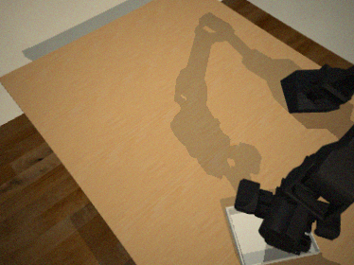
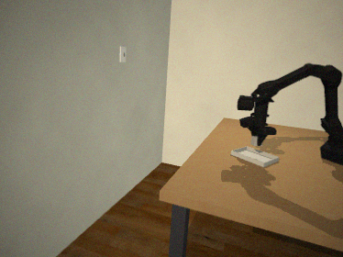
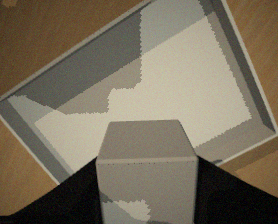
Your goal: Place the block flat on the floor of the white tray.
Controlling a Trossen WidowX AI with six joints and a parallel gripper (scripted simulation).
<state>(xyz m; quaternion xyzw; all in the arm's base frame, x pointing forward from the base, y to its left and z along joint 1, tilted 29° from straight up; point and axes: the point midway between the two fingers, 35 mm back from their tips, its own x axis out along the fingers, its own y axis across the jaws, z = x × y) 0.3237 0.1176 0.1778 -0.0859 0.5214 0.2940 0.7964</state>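
One white tray (image 3: 252,100) sits on the bench (image 1: 118,104), and we see nothing resting on its floor. Above that tray, our fingers are clamped partway closed on the grey block (image 3: 146,170). The wrist and exterior views show the block; from the top, the arm (image 1: 289,208) hides it. We cannot tell its long axis.
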